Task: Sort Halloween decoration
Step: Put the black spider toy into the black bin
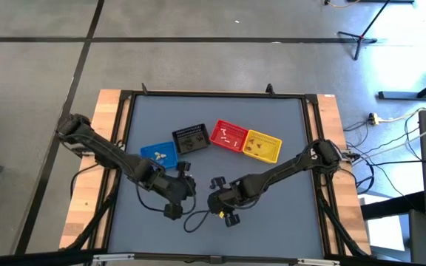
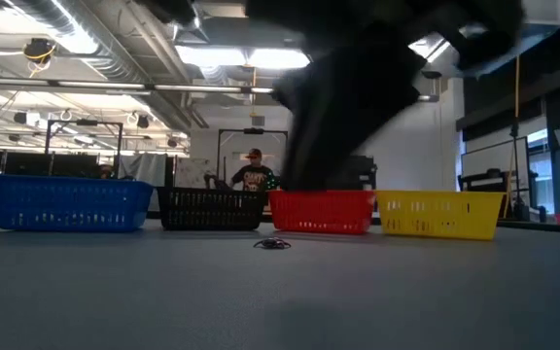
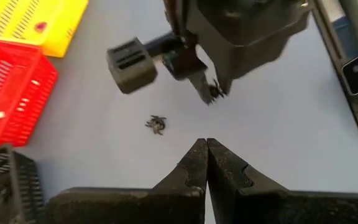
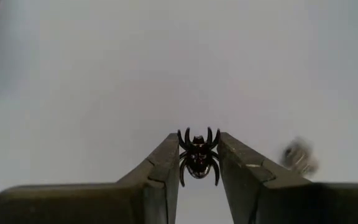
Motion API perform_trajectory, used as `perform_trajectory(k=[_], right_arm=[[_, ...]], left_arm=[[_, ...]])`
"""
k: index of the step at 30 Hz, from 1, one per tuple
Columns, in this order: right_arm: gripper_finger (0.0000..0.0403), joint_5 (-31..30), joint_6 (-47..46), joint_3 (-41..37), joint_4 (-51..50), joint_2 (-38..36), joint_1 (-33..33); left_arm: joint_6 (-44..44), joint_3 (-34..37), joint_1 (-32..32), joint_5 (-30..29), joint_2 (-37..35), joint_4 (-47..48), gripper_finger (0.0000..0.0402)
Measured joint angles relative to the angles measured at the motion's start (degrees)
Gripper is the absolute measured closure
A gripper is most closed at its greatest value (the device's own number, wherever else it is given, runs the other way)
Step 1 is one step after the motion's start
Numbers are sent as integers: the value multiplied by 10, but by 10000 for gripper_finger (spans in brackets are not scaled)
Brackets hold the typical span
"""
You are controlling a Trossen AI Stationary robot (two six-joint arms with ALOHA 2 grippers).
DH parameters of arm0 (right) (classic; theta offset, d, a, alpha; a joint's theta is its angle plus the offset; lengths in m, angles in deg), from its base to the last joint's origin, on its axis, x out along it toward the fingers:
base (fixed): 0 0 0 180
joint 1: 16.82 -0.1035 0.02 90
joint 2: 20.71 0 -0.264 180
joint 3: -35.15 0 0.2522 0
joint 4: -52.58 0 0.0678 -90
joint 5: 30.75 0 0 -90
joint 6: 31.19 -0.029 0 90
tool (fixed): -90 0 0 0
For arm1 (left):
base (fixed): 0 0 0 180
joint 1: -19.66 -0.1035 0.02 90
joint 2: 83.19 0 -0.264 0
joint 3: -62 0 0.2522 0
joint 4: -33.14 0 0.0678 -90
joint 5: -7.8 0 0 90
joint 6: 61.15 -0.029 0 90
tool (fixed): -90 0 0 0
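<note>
Two grippers meet at the lower centre of the overhead frame. The right gripper [image 4: 197, 163] pinches a black spider [image 4: 198, 155] between its fingertips, above the grey table [image 1: 272, 222]. The left gripper [image 3: 206, 163] has its fingers pressed together, empty. Another small spider [image 3: 156, 124] lies on the table, centre-left of the left wrist frame.

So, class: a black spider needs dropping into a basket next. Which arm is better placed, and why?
The right. Its gripper is already shut on a black spider, above the table in front of the baskets. The left gripper is shut and empty; another spider lies loose on the table.
</note>
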Motion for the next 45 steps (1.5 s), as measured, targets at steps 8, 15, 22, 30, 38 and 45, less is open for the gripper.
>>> perform_trajectory(k=[8,15,22,30,38,45], right_arm=[[306,-83,76,55,3,-1,37],[306,-130,143,76,13,-1,119],[306,-110,169,76,48,-2,211],[306,-18,169,76,53,-2,281],[306,-5,167,76,53,-2,294],[306,-5,167,76,53,-2,293]], left_arm=[[0,0,0,-15,-65,30,401],[-1,0,0,-27,-96,33,401],[-11,0,0,-27,-98,34,401],[-12,0,0,-31,-98,33,401],[-12,0,0,-39,-98,32,401],[-12,0,0,-39,-98,32,401]])
